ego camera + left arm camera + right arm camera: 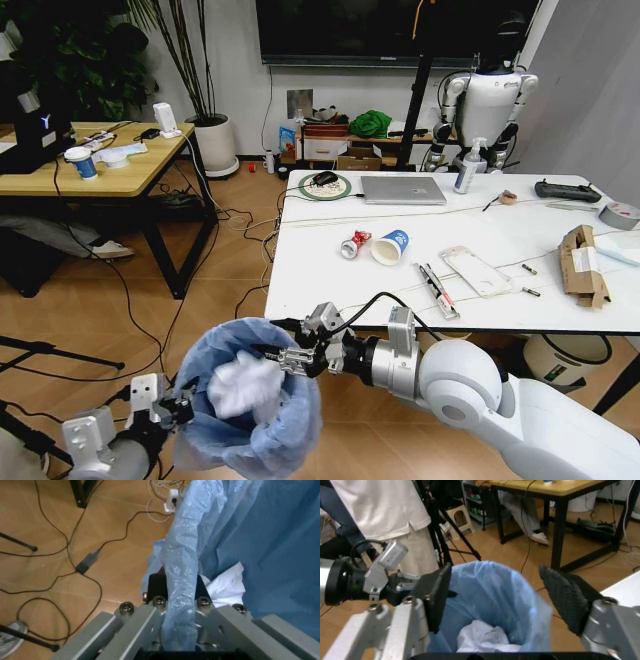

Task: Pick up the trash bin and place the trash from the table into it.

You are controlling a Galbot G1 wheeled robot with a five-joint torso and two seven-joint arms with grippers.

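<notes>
Right claw [272,356], lower centre of head view, hangs w/ fingers spread over the mouth of the trash bin [250,405], whose blue bag holds a crumpled white paper [245,385]. Left claw [178,408], bottom left, is pinched on the bin's rim, bag plastic bunched between its fingers, holding the bin off the floor just in front of the worktop [330,270]. On the worktop, centre to right of frame: crushed can [354,243] beside paper cup [391,246], flat packet [476,270], torn cardboard box [583,264].
</notes>
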